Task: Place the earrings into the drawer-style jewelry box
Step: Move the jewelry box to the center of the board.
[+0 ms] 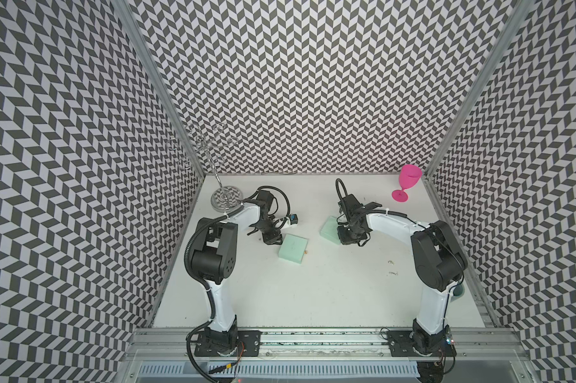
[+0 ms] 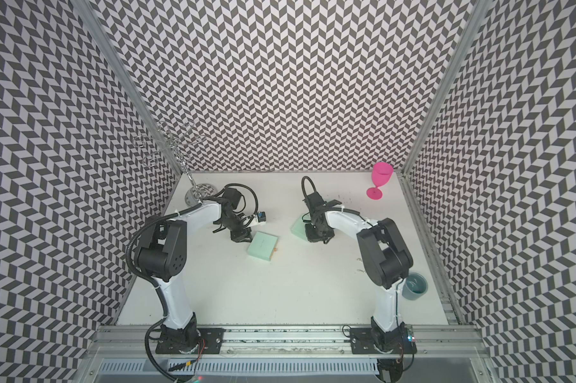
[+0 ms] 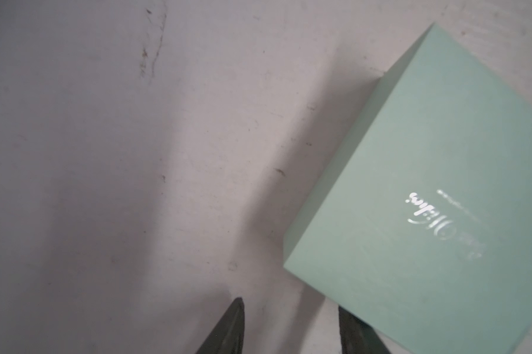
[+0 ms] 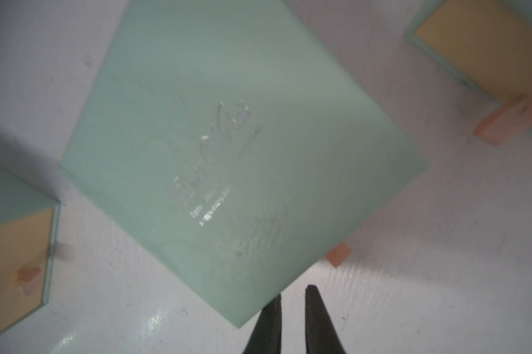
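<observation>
The white table (image 1: 313,298) carries a mint jewelry box (image 1: 292,249) just beside the left gripper (image 3: 289,306), whose jaws stand apart over bare table, empty. A second box (image 1: 328,228) sits under the right gripper (image 4: 294,294), jaws slightly parted, nothing between them. A third box lies beyond that one. All three drawers appear closed. The earrings (image 1: 391,263) lie loose near the right arm, well apart from the boxes. Risk: such tiny pieces may slip or skid at pickup, and a box may slide when its orange tab (image 4: 338,254) is pulled. The silver lid script (image 3: 427,220) is illegible
</observation>
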`<state>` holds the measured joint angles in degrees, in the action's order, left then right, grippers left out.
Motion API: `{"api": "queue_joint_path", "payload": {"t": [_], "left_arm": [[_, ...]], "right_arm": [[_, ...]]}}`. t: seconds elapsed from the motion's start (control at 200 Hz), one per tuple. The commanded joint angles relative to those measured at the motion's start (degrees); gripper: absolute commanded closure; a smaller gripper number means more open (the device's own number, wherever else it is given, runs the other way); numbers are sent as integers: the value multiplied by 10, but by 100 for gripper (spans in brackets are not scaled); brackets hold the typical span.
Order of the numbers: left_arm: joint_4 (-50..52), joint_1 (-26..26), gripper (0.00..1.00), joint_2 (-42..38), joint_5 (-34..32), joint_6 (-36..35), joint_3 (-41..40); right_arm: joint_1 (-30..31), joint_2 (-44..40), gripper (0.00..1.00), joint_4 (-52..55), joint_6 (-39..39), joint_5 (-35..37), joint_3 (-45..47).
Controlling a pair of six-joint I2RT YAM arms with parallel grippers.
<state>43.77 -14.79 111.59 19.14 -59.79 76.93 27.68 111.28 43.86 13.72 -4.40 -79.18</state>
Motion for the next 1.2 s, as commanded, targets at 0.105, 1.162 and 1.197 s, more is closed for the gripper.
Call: {"api": "queue_joint_path", "payload": {"t": [0.105, 1.162, 1.197], "left_arm": [[8, -26, 48, 8, 26, 8, 17], [15, -52, 48, -40, 62, 28, -53], [15, -57, 48, -40, 62, 30, -53]], "right_arm": [[-8, 56, 83, 3, -22, -11, -72], [15, -189, 77, -188, 90, -260, 229], [16, -184, 78, -193, 89, -265, 228]]}}
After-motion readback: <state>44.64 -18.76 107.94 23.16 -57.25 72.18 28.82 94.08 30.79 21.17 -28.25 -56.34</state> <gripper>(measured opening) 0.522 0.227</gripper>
